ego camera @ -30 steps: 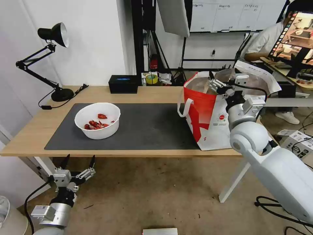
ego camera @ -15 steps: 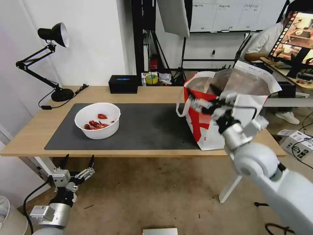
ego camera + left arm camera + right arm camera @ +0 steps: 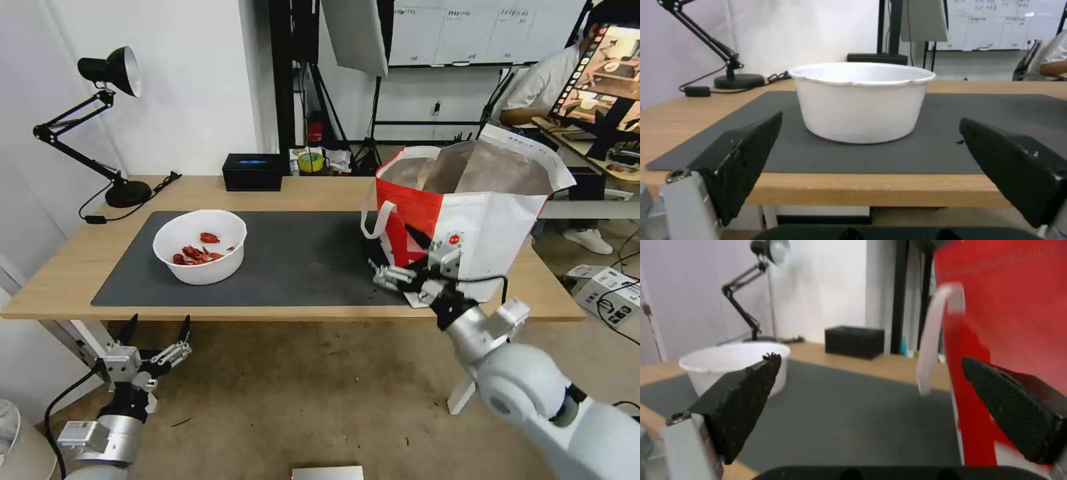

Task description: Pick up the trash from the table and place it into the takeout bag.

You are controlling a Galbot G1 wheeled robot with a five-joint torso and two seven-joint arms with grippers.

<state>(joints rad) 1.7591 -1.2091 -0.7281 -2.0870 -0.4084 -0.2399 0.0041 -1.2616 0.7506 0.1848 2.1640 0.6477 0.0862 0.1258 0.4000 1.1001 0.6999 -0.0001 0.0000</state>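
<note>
The white round bowl [image 3: 199,245] with red scraps stands on the left part of the dark grey mat [image 3: 300,260] on the table [image 3: 300,192]. The red-and-white takeout bag [image 3: 480,213] stands upright at the table's right end, its foil-lined mouth open. My right gripper [image 3: 393,253] hangs open and empty just in front of the bag's red corner, near the table's front edge. In the right wrist view the bag's red wall [image 3: 1009,306] and white handle [image 3: 938,340] are close, the bowl [image 3: 729,363] farther off. My left gripper [image 3: 159,323] is open below the front edge, facing the bowl [image 3: 862,103].
A black desk lamp [image 3: 107,120] stands at the back left corner with its cord on the tabletop. A black box [image 3: 252,171] sits at the back edge. A person sits at a desk behind the bag. The mat between bowl and bag is bare.
My right arm has come down from the bag's open mouth to the front of the bag, low near the table's edge, with nothing in the gripper. The left arm has barely moved.
</note>
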